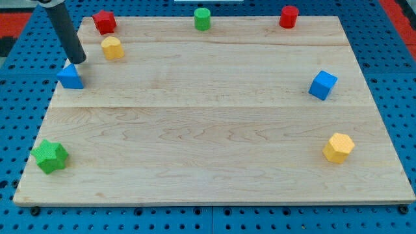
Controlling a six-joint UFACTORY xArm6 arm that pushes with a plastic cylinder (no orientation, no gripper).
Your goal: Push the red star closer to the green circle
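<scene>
The red star-shaped block sits at the top left corner of the pale wooden tabletop, well apart from the green cylindrical circle block at the top edge's middle. My tip, the lower end of the straight dark rod, has no gripper to open or clench; it rests below the star, just above the blue triangular block and left of the yellow rounded block. A red cylinder stands top right.
</scene>
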